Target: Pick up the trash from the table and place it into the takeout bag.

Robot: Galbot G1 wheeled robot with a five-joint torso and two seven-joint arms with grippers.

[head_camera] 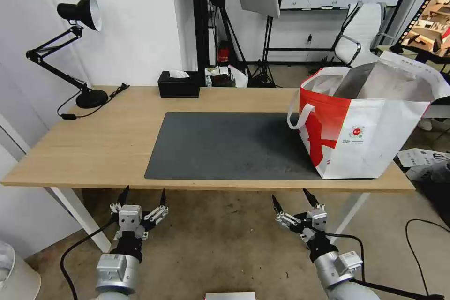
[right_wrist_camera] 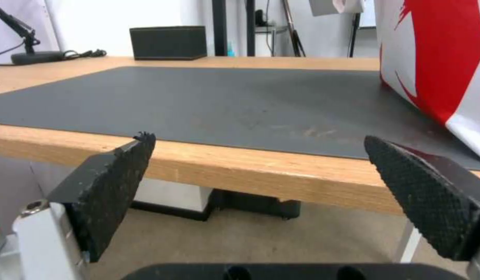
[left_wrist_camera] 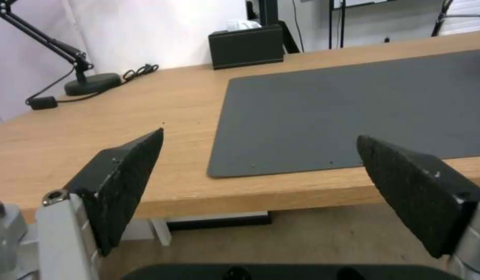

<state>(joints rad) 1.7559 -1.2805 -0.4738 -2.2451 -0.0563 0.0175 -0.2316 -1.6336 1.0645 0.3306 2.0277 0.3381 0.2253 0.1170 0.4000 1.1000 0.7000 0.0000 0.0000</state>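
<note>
Nearest the head camera, both grippers are held in front of the near edge of the table, over the floor. The left gripper [head_camera: 143,193] and the right gripper [head_camera: 290,196] each hold their black fingers spread wide, empty, tips pointing level forward toward the desk edge.

Ahead of them lies the long light-wood table with white legs [head_camera: 93,150], its length running from one gripper's side to the other's. On it a large dark grey rectangular mat [head_camera: 225,145] lies with its long axis along the desk, just beyond both grippers; its surface is bare except for the takeout bag on its right end.

Beyond and outward of the right gripper stands the large white-and-red soft takeout bag with silver foil lining [head_camera: 370,126], upright on the right end of the mat, mouth open upward, a white loop handle hanging on the side toward the middle and a small round logo on the near face. Its inside is mostly hidden by the near wall, so I cannot tell what it holds. In the right wrist view the bag [right_wrist_camera: 437,58] is cut off at the frame edge.

Far beyond the left gripper, a black tissue box [head_camera: 179,84] sits at the back edge, and a black articulated desk lamp [head_camera: 79,51] stands on the far left corner with its cord trailing.
</note>
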